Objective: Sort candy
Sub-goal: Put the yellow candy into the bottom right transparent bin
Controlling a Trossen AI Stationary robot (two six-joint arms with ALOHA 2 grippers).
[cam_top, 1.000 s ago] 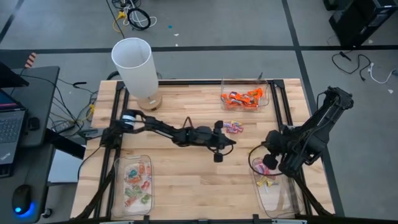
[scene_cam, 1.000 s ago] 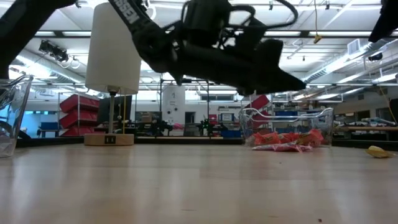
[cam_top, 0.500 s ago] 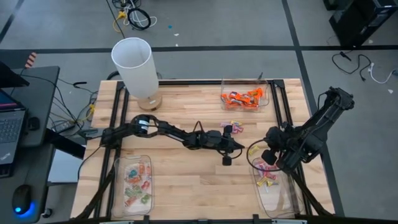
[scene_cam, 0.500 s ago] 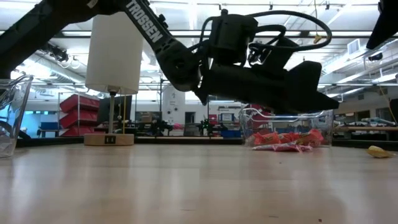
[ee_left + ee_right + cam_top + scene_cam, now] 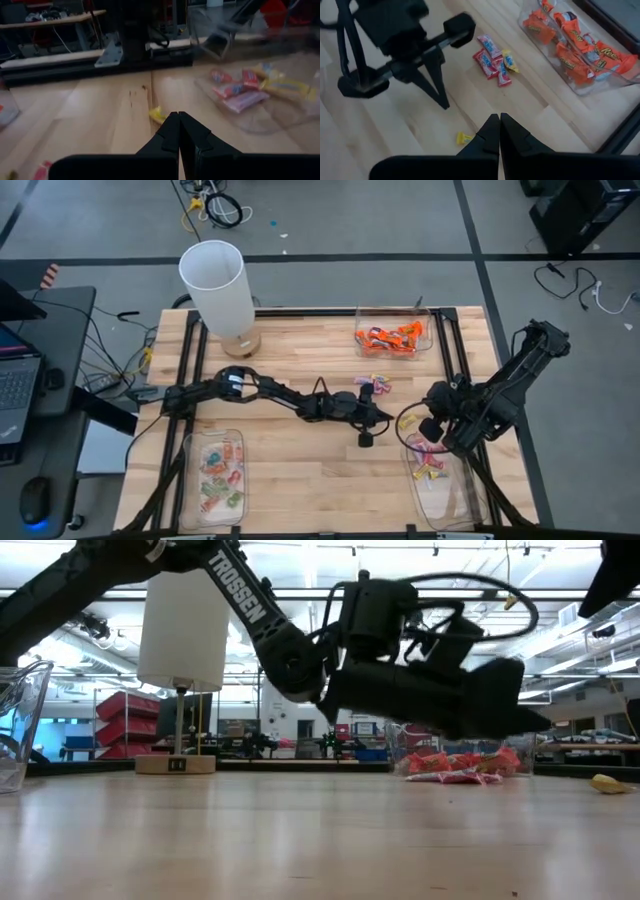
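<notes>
Wooden desk (image 5: 300,470) carried a white lamp (image 5: 214,280) at its far left corner. Nearer than the lamp, a tray (image 5: 188,480) held pale green-and-pink candy (image 5: 220,475). The left pincer (image 5: 388,418), clenched and empty, reached right of the lamp, beside loose candy (image 5: 375,383) and a yellow piece (image 5: 464,137). Farther right sat orange candy (image 5: 392,337); the right pincer (image 5: 499,125), clenched and empty, hovered farthest right.

Two black jointed arms (image 5: 270,392), white TROSSEN lettering, looping black cables.
</notes>
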